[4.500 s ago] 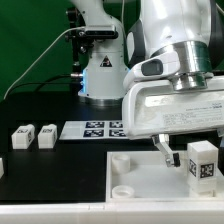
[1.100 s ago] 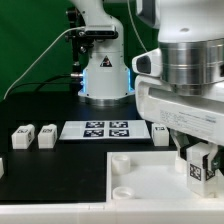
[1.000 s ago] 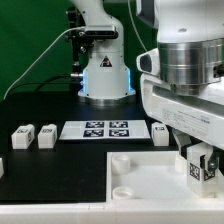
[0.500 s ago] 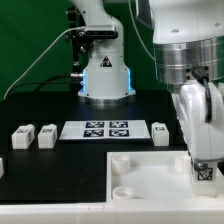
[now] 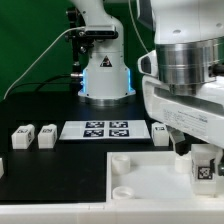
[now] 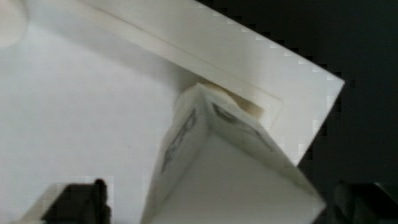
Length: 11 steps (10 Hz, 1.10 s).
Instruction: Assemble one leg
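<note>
The leg (image 5: pixel 205 170) stood upright on the tray (image 5: pixel 135 172), toward 4 o'clock in the exterior view, with its long axis vertical. The gripper (image 5: pixel 202 150) hung at its 12 o'clock. Its fingers (image 6: pixel 80 200) were spread wide to either side of the leg, clear of it and gripping nothing.

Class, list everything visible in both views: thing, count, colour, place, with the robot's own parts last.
table: one, black, underneath everything
tray: one, white, front of table
marker board: one, white with black tags, mid-table
leg: one, white with black-and-white marker, upright at the tray's corner, exterior view's right
spare legs: three clear, white, beside the marker board
robot base: one, white, rear centre
gripper: one, open, straddling the leg
</note>
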### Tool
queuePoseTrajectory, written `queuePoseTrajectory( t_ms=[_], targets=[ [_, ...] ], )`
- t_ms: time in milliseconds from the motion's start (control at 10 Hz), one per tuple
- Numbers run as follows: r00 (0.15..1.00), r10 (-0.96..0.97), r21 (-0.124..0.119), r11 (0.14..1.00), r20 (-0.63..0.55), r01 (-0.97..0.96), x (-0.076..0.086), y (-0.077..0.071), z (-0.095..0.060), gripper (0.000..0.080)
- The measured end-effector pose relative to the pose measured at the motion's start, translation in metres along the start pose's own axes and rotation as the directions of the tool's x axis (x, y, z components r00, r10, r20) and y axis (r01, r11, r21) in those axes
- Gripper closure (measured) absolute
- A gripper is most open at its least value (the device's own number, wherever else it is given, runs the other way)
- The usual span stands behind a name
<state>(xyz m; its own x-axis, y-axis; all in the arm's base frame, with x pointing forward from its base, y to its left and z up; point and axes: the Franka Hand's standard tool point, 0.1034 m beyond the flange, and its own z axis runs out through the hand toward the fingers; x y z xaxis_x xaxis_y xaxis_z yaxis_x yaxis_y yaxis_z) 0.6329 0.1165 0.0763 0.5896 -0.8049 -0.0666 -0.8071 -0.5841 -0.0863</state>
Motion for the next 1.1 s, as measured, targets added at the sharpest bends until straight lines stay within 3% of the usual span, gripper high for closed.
queuePoseTrajectory(
  t_ms=[100, 400, 500, 700, 800, 900, 1000, 1100],
  targets=[
    [0.989, -0.149, -0.01, 0.989, -0.008, 0.148, -0.0073, -0.0032, 0.0009, 0.0154],
    [0.887, -0.461, -0.021, 0.887, -0.007, 0.461, -0.0069, -0.0027, 0.0016, 0.0151],
    [0.768, -0.641, -0.039, 0.767, -0.007, 0.64, -0.0087, -0.0039, 0.0022, 0.0151],
    [0.55, -0.835, -0.045, 0.549, 0.0, 0.834, -0.0054, -0.0036, 0.0, 0.0151],
    [0.562, -0.827, -0.044, 0.561, -0.001, 0.827, -0.0033, -0.0027, 0.0, 0.0163],
    [0.611, -0.792, -0.043, 0.61, -0.003, 0.791, -0.0053, -0.0033, 0.0007, 0.0335],
    [0.607, -0.794, -0.044, 0.607, -0.003, 0.794, -0.0052, -0.0032, 0.0007, 0.0335],
    [0.631, -0.776, -0.044, 0.631, -0.004, 0.775, -0.0037, -0.0025, 0.0005, 0.0507]
  ],
)
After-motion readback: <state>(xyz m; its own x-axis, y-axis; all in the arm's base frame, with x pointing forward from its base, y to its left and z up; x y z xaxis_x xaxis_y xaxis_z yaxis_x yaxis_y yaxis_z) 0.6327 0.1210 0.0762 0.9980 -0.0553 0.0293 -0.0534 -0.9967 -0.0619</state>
